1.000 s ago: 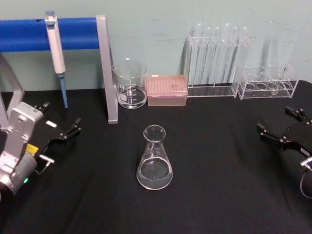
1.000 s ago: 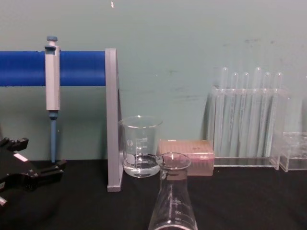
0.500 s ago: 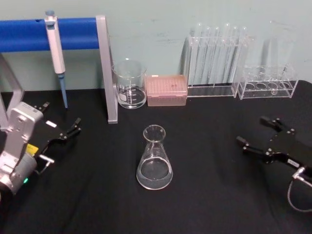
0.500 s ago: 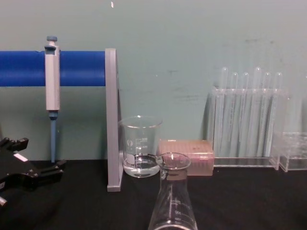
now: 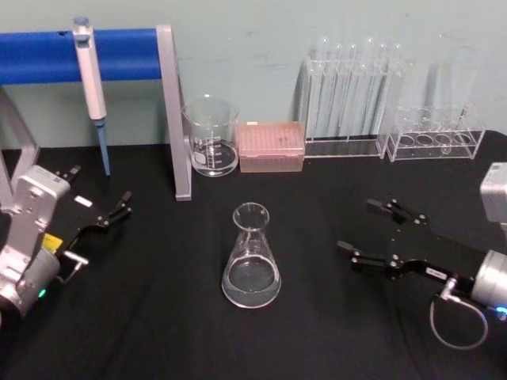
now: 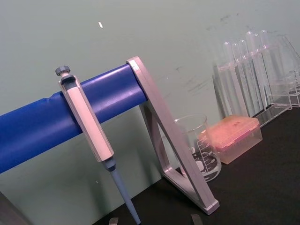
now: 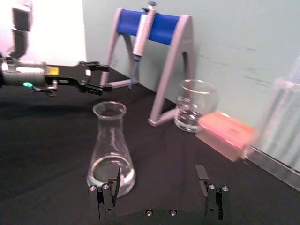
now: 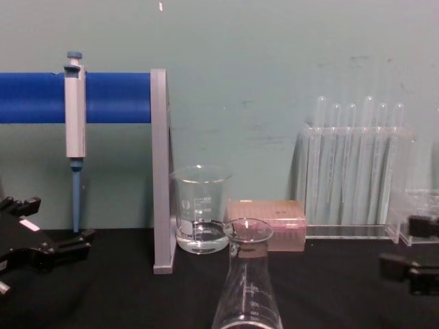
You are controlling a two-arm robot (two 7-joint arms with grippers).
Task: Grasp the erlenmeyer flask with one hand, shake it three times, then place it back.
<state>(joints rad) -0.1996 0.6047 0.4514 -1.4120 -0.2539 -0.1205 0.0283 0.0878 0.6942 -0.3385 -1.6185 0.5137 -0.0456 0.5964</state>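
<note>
You had the erlenmeyer flask point(image 5: 252, 257) standing upright on the black table cover point(image 5: 158, 324) at lower centre of the head view, with a little clear liquid in its base and neither gripper touching it. Your right gripper point(image 5: 356, 226) was at the lower right of that frame, near the flask but apart from it, with its two fingers spread wide and pointing toward the flask. Your left gripper point(image 5: 97, 190) sat at the left edge, well apart from the flask, with its fingers likewise spread.
</note>
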